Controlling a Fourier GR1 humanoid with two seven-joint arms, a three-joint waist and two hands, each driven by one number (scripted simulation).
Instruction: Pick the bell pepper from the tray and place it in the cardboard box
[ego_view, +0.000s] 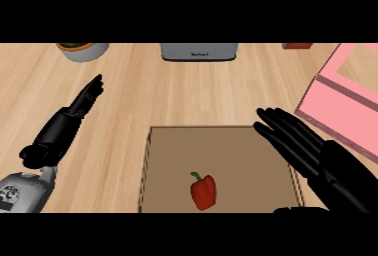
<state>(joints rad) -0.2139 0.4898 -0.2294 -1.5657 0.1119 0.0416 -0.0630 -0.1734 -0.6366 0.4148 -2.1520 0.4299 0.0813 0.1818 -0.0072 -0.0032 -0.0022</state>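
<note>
pepper (204, 192) lies on tray (221, 131) | right hand (310, 150) released, fingers straight, over tray's right edge | left hand (70, 117) released, resting at left

This looks like a home kitchen, seen steeply from above. A pale wooden counter (192, 90) with long plank grain fills the frame. At the top centre stands a grey metal appliance (198, 51), toaster-like, with a small brand mark on its face. At the upper left sits a grey pot (83, 50) holding something green, likely a plant. A small red-brown object (297, 45) shows at the upper right edge; what it is cannot be told.
</note>
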